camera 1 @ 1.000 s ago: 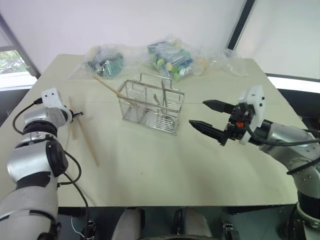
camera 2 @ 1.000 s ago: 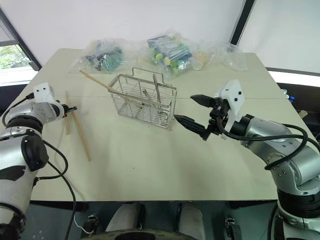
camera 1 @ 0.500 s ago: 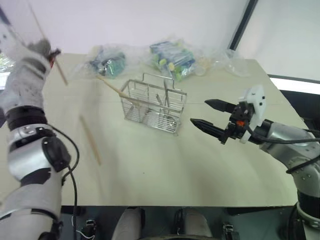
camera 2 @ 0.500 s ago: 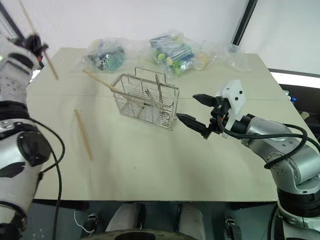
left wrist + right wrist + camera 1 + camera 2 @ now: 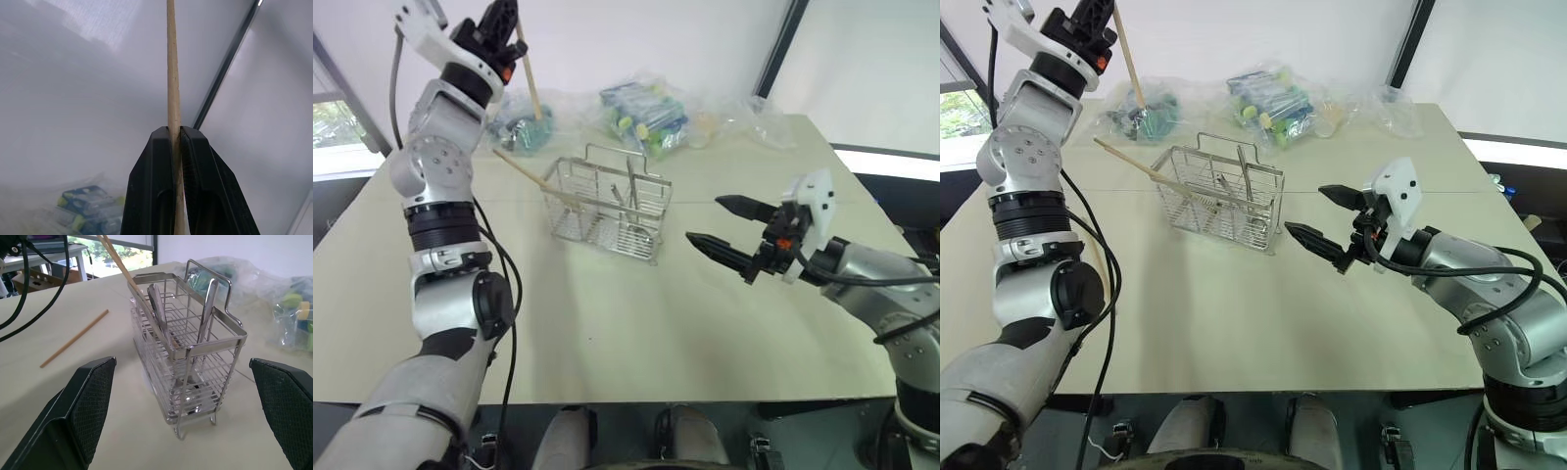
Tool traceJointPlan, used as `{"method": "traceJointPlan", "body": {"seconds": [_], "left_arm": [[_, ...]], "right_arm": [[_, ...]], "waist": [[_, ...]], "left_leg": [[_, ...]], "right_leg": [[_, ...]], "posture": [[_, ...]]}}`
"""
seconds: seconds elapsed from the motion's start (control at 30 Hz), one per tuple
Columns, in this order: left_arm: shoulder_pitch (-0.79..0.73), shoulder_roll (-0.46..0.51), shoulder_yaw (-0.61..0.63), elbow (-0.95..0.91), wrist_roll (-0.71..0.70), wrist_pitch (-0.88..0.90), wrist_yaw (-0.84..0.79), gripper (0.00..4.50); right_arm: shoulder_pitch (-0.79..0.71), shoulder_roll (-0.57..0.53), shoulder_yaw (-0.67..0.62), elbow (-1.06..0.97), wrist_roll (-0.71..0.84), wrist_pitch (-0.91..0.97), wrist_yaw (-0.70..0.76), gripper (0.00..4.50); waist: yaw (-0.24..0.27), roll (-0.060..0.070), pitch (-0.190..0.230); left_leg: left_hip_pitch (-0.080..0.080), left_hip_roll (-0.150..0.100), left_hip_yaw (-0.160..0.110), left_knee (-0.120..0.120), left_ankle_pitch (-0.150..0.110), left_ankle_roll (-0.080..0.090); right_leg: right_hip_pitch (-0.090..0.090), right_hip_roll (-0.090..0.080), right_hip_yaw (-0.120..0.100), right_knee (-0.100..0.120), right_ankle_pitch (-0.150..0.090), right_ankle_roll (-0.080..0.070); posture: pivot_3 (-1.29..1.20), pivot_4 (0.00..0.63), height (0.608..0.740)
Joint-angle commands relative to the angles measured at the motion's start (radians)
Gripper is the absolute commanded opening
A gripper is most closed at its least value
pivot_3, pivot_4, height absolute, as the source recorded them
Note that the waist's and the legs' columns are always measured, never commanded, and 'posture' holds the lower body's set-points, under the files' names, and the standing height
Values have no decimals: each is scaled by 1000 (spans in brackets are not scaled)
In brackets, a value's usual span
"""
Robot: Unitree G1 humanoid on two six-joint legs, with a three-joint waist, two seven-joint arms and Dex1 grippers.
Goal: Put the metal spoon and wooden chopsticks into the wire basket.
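Observation:
My left gripper [image 5: 501, 18] is raised high over the table's far left, shut on a wooden chopstick [image 5: 530, 83] that hangs down at a slant; the left wrist view shows the stick [image 5: 172, 73] pinched between the two fingers. The wire basket [image 5: 607, 201] stands mid-table. A second chopstick [image 5: 533, 174] leans out of its left end. The metal spoon [image 5: 210, 293] stands inside it beside another metal handle [image 5: 157, 301]. A third chopstick [image 5: 73, 339] lies flat on the table left of the basket. My right gripper [image 5: 703, 219] hovers open right of the basket, pointing at it.
Crinkled clear plastic bags of small items [image 5: 646, 108] [image 5: 519, 119] [image 5: 759, 122] line the table's far edge behind the basket. The beige table [image 5: 636, 333] spreads bare in front of the basket up to its near edge.
My left arm has swung up and rightward from the table's left side, carrying one chopstick up off the table. One chopstick stays on the table. The right arm has not moved.

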Motion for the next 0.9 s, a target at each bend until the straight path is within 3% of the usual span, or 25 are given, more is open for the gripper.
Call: {"method": "traceJointPlan", "body": {"seconds": [0.03,0.47,0.6,0.73,0.8,0.9], "left_arm": [[-11,9,-13,-16,-6,0,-22,34],[-13,-50,-72,41,30,-31,-62,34],[-21,-58,-71,50,25,-25,-68,1492],[-19,-60,-71,46,19,-15,-68,3642],[-15,-61,-68,39,15,-10,-66,4482],[-11,-57,-60,27,9,-4,-54,4482]], "right_arm": [[-2,-4,-47,-40,16,-12,-17,4500],[30,7,-82,-70,33,-11,-89,4500],[38,8,-88,-73,39,-11,-107,4500],[43,7,-88,-73,40,-12,-116,4500],[44,5,-89,-71,42,-12,-116,4500],[42,0,-89,-63,43,-13,-114,4500]], "waist": [[0,0,0],[1,-1,1],[0,0,1],[1,0,1],[1,0,1],[1,0,1]], "left_leg": [[0,0,0,0,0,0],[0,-1,0,0,-1,1],[0,-1,0,0,-1,2],[0,-1,0,0,-1,2],[0,-1,0,0,-1,2],[0,-1,0,0,-1,2]], "right_leg": [[0,0,0,0,0,0],[1,0,-1,-1,0,0],[1,0,-1,-1,0,0],[1,0,-1,-1,0,0],[1,0,-1,-1,0,0],[1,0,-1,-1,0,0]], "posture": [[0,150,633],[0,150,633],[0,150,633],[0,150,633],[0,150,633],[0,150,633]]}}
